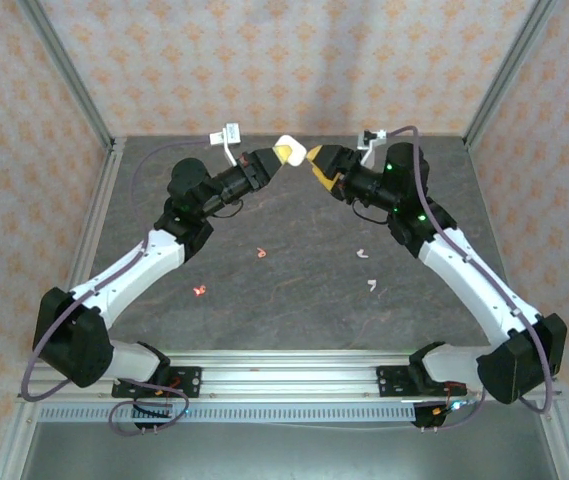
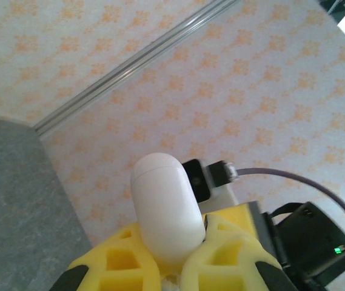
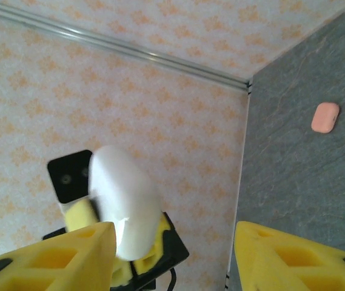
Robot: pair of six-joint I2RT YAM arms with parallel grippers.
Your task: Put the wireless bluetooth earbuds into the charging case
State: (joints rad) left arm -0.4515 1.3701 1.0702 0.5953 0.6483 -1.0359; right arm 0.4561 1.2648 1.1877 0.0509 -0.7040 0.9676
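My left gripper [image 1: 280, 157] is raised near the back wall and shut on a white charging case [image 1: 287, 149]. In the left wrist view the case [image 2: 165, 203] stands up between the yellow fingers [image 2: 221, 254], its lid closed. My right gripper [image 1: 315, 165] faces it, open, with its tips just beside the case. In the right wrist view the case [image 3: 123, 200] sits close to the left finger [image 3: 57, 260], and the gap between the jaws is wide. Two coral earbuds [image 1: 262, 253] [image 1: 200, 291] and two white earbuds [image 1: 363, 253] [image 1: 372, 286] lie on the table.
A closed coral-pink case [image 3: 325, 117] lies on the grey table [image 1: 294, 310] near the back wall. Patterned walls and metal frame posts [image 1: 69, 75] enclose the table on three sides. The arm bases sit on a rail [image 1: 294, 380] at the near edge.
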